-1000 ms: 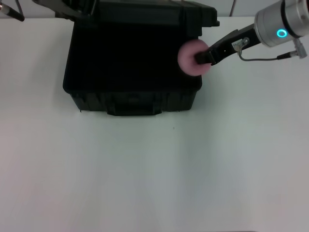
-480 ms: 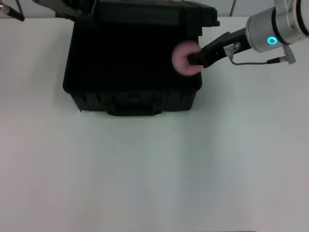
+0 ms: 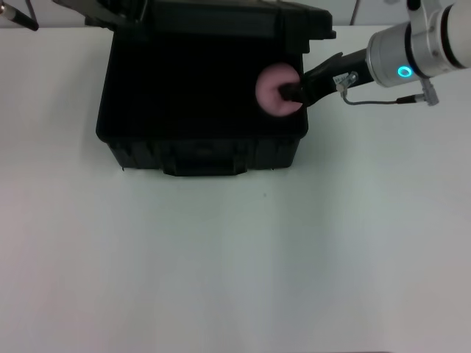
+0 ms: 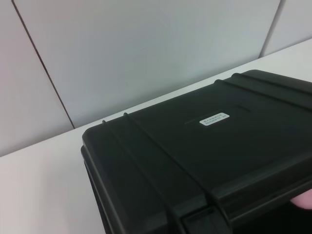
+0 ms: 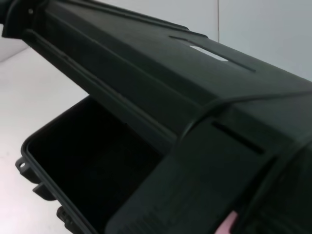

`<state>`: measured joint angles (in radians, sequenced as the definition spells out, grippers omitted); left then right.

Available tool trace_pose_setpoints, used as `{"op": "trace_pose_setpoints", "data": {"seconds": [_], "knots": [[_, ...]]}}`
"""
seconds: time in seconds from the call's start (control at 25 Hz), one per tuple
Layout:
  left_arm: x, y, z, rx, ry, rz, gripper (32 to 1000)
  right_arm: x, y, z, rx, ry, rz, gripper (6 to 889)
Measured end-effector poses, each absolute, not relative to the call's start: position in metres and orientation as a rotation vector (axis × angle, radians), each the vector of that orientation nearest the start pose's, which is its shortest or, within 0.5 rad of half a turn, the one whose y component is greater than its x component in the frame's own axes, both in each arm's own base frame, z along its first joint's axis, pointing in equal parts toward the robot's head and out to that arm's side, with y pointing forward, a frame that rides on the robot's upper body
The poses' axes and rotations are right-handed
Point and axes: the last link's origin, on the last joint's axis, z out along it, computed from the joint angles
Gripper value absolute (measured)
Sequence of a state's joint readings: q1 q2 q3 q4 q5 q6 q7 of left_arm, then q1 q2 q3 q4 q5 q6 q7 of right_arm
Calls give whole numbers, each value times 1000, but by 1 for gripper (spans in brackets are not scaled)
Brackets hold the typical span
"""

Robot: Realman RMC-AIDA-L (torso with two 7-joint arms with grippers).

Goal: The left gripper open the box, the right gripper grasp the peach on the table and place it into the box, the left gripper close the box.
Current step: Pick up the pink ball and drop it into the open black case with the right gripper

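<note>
Pink, matte and soft-looking, the peach (image 3: 274, 91) sits upper right of centre, over the open box (image 3: 125, 140); our right tool (image 3: 288, 93) pinches its flank; we judge it light, bruisable.

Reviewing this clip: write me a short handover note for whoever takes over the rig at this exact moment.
Right gripper: shut on the peach, holding it over the open box, just inside its right wall.
Left gripper: its fingers are not visible; its arm is at the far left, by the raised lid.
Done: box opened, peach picked off the table and brought over the opening.
Left: lower and release the peach inside, pull the right arm out, then the left gripper closes the lid.
</note>
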<state>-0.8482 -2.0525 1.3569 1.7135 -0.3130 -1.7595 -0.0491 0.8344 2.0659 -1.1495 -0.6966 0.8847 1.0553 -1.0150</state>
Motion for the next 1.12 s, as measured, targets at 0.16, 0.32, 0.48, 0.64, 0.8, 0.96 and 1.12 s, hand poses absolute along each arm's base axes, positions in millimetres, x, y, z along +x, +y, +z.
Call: {"op": "trace_pose_setpoints", "data": {"seconds": [0.16, 0.32, 0.48, 0.64, 0.8, 0.96, 1.12], "knots": [[-59, 377, 72, -2127, -1060, 233, 389, 188, 427, -45, -2607, 866, 58, 42], [-58, 377, 72, -2128, -1058, 232, 389, 191, 429, -46, -2593, 855, 55, 42], [-57, 377, 71, -2130, -1051, 238, 390, 191, 430, -49, -2592, 848, 65, 42], [-57, 377, 71, -2131, -1049, 238, 390, 190, 430, -51, -2597, 852, 97, 42], [-56, 377, 71, -2131, -1047, 237, 390, 190, 429, -54, -2600, 841, 89, 43], [-56, 377, 71, -2132, -1046, 236, 391, 189, 429, -54, -2599, 838, 89, 43], [-56, 377, 71, -2132, -1045, 235, 391, 190, 430, -56, -2589, 843, 91, 43]]}}
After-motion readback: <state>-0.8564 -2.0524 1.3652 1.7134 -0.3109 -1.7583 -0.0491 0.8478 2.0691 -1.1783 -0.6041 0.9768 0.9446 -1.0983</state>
